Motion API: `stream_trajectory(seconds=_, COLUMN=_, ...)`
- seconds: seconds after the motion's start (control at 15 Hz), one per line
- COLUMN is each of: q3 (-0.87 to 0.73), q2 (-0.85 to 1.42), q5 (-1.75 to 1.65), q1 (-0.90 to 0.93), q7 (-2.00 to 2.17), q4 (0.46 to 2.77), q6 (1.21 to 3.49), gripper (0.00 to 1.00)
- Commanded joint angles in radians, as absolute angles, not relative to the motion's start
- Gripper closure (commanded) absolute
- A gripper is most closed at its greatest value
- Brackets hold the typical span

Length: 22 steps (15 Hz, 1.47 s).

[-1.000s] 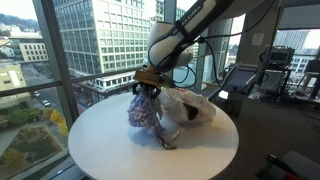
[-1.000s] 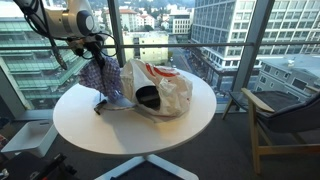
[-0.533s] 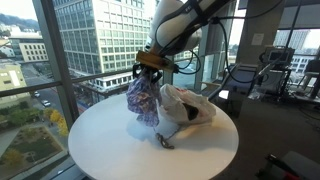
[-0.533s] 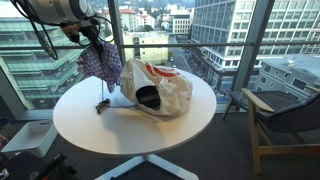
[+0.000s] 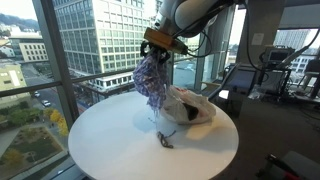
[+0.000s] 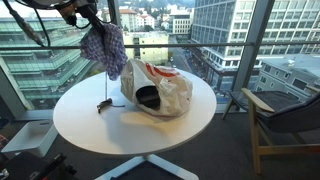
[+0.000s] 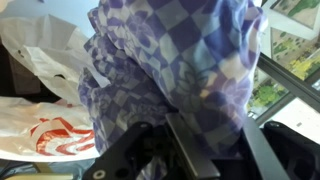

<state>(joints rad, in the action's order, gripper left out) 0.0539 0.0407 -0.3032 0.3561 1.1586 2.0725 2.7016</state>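
Fingers [image 5: 157, 42] clamped on a checkered cloth [image 5: 152, 78], high over the round surface [image 5: 105, 145].
Cloth hangs clear of the surface, left of 1 white bag [image 5: 192, 108]; broad room toward the near edge.

The cloth [image 5: 152, 78] is a soft fabric checked in purple, blue and white. Its top is pinched between the jaws, and the rest hangs straight below them in a loose, crumpled bunch, fuller in the middle and narrowing to a ragged lower end. In both exterior views its lowest tip is clear of the worktop [image 6: 130, 135]. In the wrist view its bunched folds press right against the jaws and fill most of the frame.
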Motion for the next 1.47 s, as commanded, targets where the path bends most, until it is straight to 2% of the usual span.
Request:
stream_trajectory(seconds=0.0, q3=0.029, q2=-0.075, q5=-0.412, q1=0.344, q7=1.281, q4=2.106, q6=2.717, gripper=0.88)
stream_trajectory(seconds=0.67, q3=0.03, q2=-0.319, q5=-0.642, q1=0.248, q7=1.549, q4=2.087, q6=2.66, gripper=0.88)
stream_trajectory(seconds=0.73, q3=0.116, q2=-0.343, q5=-0.607, q1=0.14, q7=1.535, q4=2.095, q6=2.665, gripper=0.88)
stream_trajectory(seconds=1.4, q3=0.202, q2=-0.556, q5=-0.577, q1=-0.104, q7=1.581, q4=2.257, q6=2.706, gripper=0.88)
